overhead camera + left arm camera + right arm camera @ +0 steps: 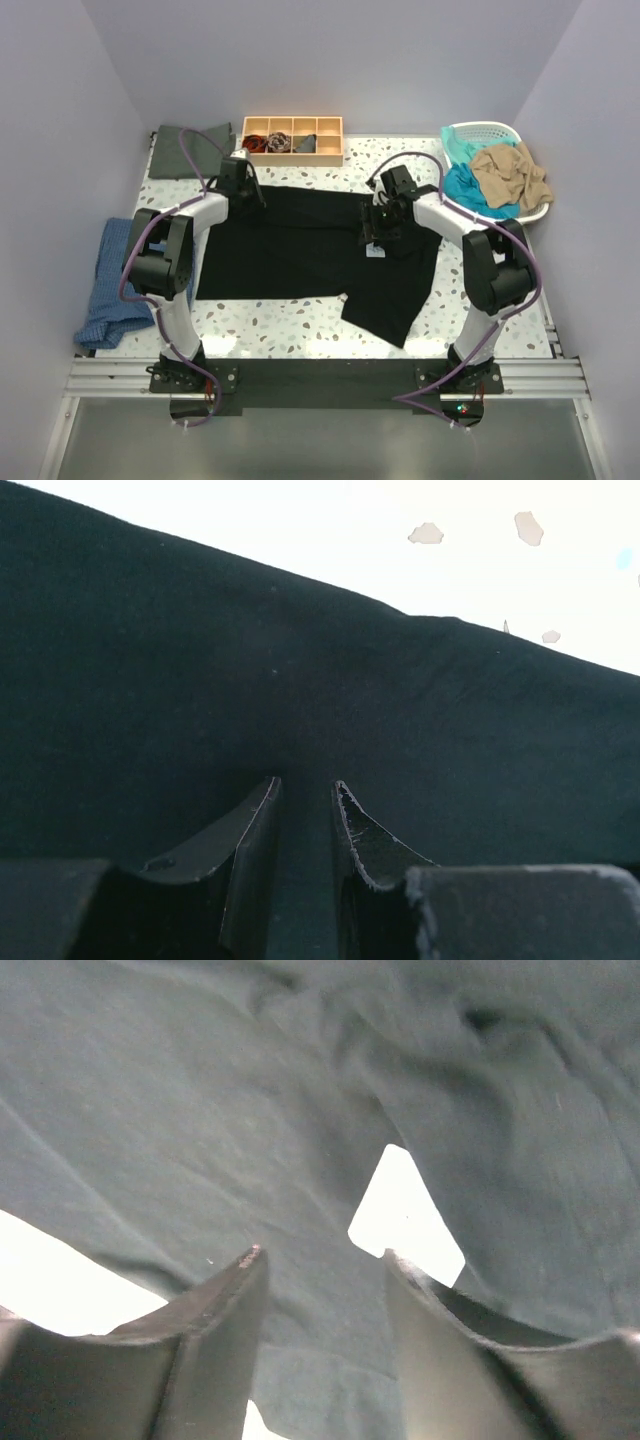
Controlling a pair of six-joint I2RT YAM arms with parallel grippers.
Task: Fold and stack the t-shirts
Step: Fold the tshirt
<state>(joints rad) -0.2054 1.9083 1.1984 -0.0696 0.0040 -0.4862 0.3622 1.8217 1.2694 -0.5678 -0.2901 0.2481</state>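
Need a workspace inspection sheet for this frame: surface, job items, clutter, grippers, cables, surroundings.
Surface: speckled white table.
Job's things: black t-shirt spread mid-table; grey-green shirt at far left; teal shirt and tan shirt heaped in white basket, far right.
Clutter: tray at far edge holding small cloth pieces; blue cloth draped at left edge.
Grippers: left gripper narrow, part open and empty over the black t-shirt near its far edge; right gripper open over the same shirt.
Cables: purple cables loop along both arms.
Surroundings: pale walls on three sides; metal rail at near edge.
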